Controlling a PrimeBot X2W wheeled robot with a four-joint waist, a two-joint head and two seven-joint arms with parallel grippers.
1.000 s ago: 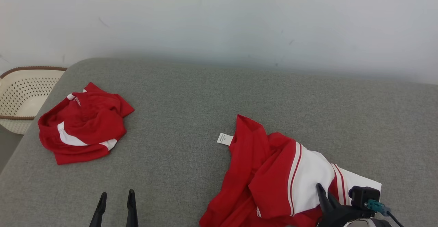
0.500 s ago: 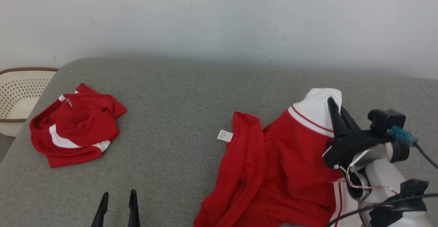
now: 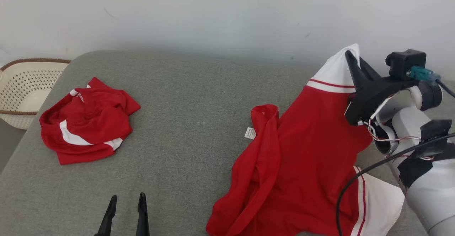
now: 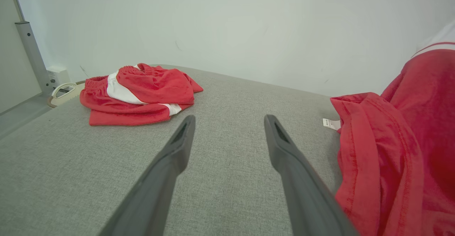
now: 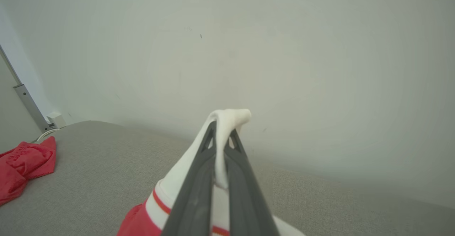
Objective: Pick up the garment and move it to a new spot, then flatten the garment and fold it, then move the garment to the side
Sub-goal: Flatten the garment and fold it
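A grey padded surface [image 3: 185, 94] stands before a pale wall [image 3: 213, 12]. The right gripper [image 3: 352, 57] is clenched on a white corner of the red-and-white garment [image 3: 305, 150]; the cloth hangs from its 2 fingers down to the surface. The left gripper [image 4: 229, 122] is released, its 2 fingers apart and empty; the garment lies just beside 1 finger, and another crumpled red garment [image 4: 142, 90] lies beyond the other.
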